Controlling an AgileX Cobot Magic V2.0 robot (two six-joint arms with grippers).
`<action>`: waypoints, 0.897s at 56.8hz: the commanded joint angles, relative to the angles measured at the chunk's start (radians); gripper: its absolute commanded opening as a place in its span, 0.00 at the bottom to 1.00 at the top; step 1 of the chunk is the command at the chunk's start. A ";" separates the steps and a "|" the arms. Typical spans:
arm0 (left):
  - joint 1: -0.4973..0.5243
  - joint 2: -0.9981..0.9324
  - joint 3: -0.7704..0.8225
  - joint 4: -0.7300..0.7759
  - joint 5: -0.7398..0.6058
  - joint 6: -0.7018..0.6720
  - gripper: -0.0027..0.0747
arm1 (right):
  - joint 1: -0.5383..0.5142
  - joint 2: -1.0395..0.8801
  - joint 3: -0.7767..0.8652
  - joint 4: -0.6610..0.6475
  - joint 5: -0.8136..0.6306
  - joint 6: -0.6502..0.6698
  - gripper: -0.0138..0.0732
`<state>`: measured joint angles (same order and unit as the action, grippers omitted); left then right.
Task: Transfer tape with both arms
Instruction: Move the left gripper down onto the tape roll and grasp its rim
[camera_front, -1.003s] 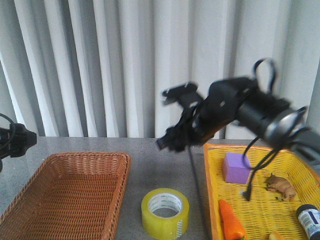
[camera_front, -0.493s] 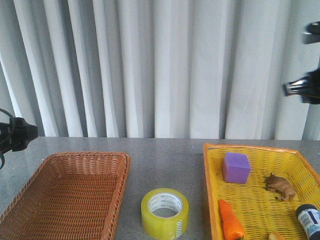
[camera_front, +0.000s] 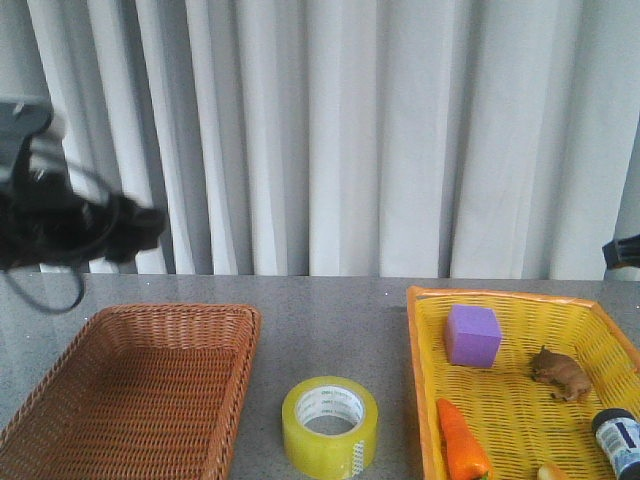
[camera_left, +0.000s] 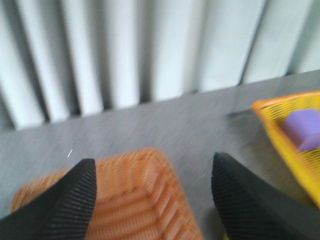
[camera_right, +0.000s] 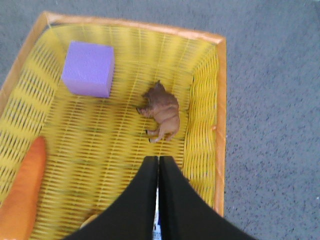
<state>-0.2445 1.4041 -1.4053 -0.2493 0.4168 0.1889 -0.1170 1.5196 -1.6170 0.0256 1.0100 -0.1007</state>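
The tape (camera_front: 330, 425), a yellow translucent roll with a white printed core, lies flat on the grey table between the two baskets, near the front edge. Nothing touches it. My left arm (camera_front: 75, 228) is blurred, high at the far left above the brown basket (camera_front: 130, 385). My left gripper (camera_left: 154, 160) is open and empty, with the brown basket's corner (camera_left: 145, 195) under it. My right gripper (camera_right: 158, 159) is shut and empty, above the yellow basket (camera_right: 217, 100). Only a tip of the right arm (camera_front: 622, 252) shows at the front view's right edge. Only a sliver of the tape shows in the left wrist view, at the bottom, and none in the right.
The yellow basket (camera_front: 500, 296) at the right holds a purple cube (camera_front: 472, 335), a carrot (camera_front: 462, 440), a brown toy animal (camera_front: 560, 372) and a dark bottle (camera_front: 620, 438). The brown wicker basket has nothing in it. White curtains hang behind the table.
My right arm has swung from the table's middle to the far right, almost out of the front view. My left arm has risen and moved in at the left. The tape has not moved.
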 joint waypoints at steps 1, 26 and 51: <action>-0.068 0.031 -0.158 -0.010 -0.012 0.018 0.64 | -0.007 -0.037 -0.014 0.002 -0.037 -0.011 0.15; -0.229 0.490 -0.599 0.193 0.346 -0.095 0.64 | -0.007 -0.037 -0.014 0.002 -0.024 -0.011 0.15; -0.256 0.706 -0.683 0.199 0.481 -0.180 0.64 | -0.007 -0.037 -0.014 0.002 -0.024 -0.011 0.15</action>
<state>-0.4868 2.1543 -2.0476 -0.0518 0.9303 0.0210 -0.1170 1.5196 -1.6075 0.0268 1.0326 -0.1005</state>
